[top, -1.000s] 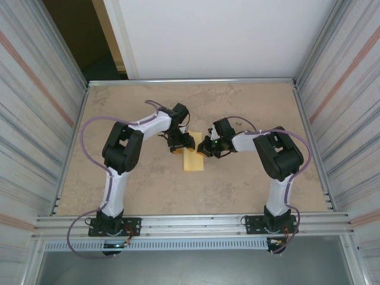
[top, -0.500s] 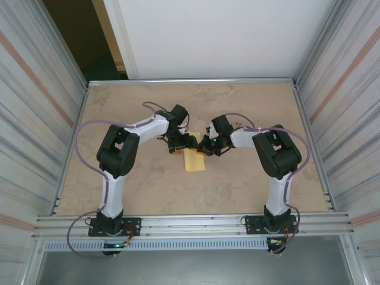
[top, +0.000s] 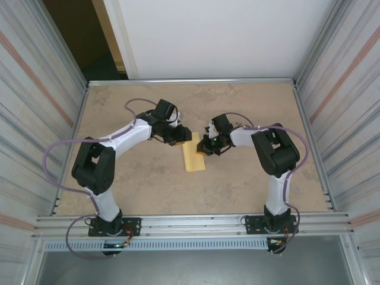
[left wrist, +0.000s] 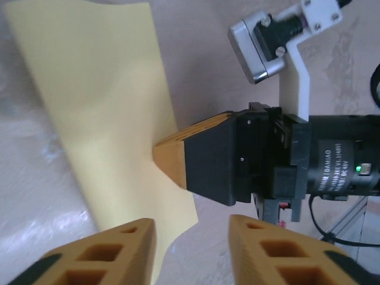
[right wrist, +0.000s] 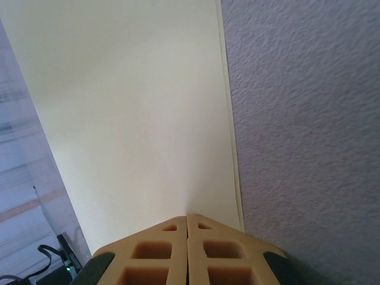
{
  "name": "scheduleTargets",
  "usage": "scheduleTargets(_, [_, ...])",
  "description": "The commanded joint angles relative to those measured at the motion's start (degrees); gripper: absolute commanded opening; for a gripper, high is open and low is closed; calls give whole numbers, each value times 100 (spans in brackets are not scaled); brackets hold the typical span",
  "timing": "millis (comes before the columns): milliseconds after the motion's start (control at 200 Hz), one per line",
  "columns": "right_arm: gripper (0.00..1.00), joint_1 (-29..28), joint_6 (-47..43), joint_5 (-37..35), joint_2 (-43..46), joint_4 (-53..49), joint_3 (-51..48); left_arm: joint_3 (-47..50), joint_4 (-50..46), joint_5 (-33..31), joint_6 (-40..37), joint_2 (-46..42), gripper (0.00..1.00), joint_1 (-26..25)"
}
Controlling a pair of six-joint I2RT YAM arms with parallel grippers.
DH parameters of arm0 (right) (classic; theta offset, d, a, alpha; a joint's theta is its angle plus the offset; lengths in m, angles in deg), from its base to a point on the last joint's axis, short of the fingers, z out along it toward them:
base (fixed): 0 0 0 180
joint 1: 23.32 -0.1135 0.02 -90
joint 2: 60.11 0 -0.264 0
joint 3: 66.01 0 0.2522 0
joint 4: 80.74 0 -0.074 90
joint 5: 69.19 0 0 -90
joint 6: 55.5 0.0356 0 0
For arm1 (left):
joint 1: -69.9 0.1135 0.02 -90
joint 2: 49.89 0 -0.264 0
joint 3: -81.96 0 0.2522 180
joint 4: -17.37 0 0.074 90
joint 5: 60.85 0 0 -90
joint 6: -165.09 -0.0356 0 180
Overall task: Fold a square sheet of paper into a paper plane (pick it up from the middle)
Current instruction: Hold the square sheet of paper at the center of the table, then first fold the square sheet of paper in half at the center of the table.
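The square sheet of paper [top: 193,154] lies flat near the table's middle, pale yellow and folded into a narrow rectangle. Two layered edges run along its right side [right wrist: 234,148]. My right gripper [top: 202,148] is shut, and its joined tips [right wrist: 187,217] press down on the paper's right edge. From the left wrist view, that same tip [left wrist: 169,157] rests on the sheet [left wrist: 101,107]. My left gripper [top: 178,135] hovers just off the paper's far left corner, open, with the paper's edge in view between its fingers [left wrist: 192,249].
The beige table [top: 249,184] is fenced by metal rails [top: 190,81] and ribbed side walls. The right arm's wrist camera and bracket [left wrist: 267,47] stand close in front of my left gripper. Purple cables loop beside both arms.
The left arm has lifted its gripper off the paper's far end. The right gripper has stayed shut on the paper's edge. The paper has not moved.
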Motion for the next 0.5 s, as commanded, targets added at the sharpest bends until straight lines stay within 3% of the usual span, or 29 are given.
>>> scheduleTargets(0, [8,-50,-118,-869,-658,-775,-291,55,370,490,51,352,31,-59])
scheduleTargets(210, [6,-51,-114,-940,-711,-824,-311,-61,356,680,2,815,17,-167])
scheduleTargets(496, [6,-51,-223,-958,-734,-976,-242,-316,-30,561,-209,1223,9,-199])
